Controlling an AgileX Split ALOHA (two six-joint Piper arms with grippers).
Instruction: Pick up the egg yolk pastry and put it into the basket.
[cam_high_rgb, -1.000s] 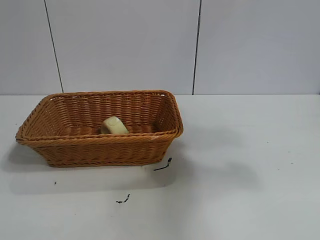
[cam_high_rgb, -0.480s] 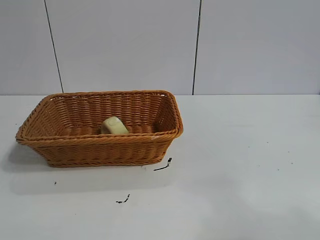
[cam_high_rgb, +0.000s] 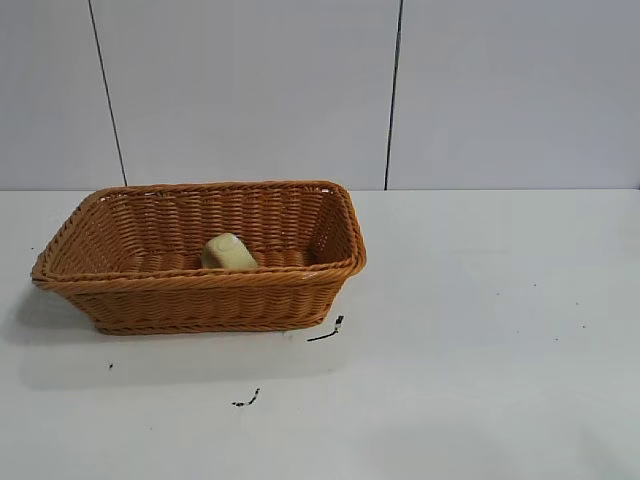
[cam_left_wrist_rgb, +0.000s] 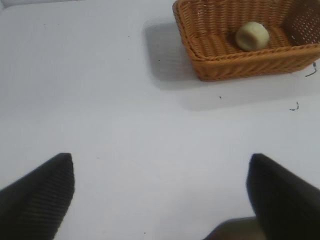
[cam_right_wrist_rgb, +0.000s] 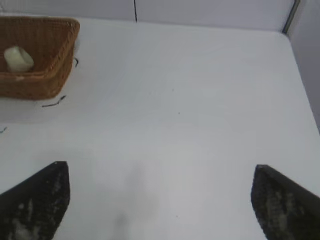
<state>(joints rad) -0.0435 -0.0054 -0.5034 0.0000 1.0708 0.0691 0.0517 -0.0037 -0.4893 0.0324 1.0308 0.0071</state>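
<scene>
Task judged complete. Egg yolk pastry (cam_high_rgb: 228, 251) at rest on floor of basket (cam_high_rgb: 200, 300), free of any grip, well ahead of both tools. Right gripper (cam_right_wrist_rgb: 160, 200) spread wide, empty, over bare table (cam_right_wrist_rgb: 190, 100), well apart from basket. Left gripper (cam_left_wrist_rgb: 160, 195) likewise spread wide, empty, clear of basket. No transfer step left; parking of arms at most.
</scene>
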